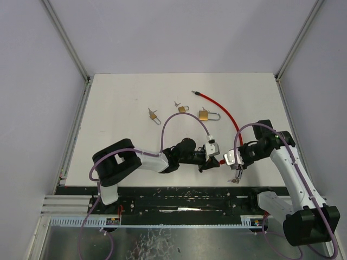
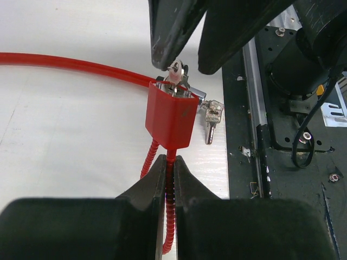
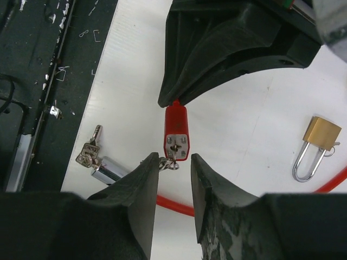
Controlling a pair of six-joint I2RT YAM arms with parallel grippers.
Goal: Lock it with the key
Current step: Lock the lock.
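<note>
A red cable lock has a red lock body [image 2: 169,122] with a small key [image 3: 174,149] sitting in its keyhole. A key ring [image 3: 169,164] hangs from the key. My left gripper [image 2: 169,162] is shut on the red ribbed cable [image 2: 172,216] just behind the lock body and holds it above the table. My right gripper [image 3: 173,158] is open, one finger on each side of the key end, and its left fingertip touches the key ring. In the top view both grippers [image 1: 212,154] [image 1: 230,160] meet near the table's front edge.
Spare keys [image 3: 89,151] on a chrome cable end [image 3: 108,169] lie by the table's front edge. The red cable [image 1: 225,111] loops back to its free end [image 1: 195,92]. Three brass padlocks [image 1: 205,115] [image 1: 182,109] [image 1: 153,115] lie further back.
</note>
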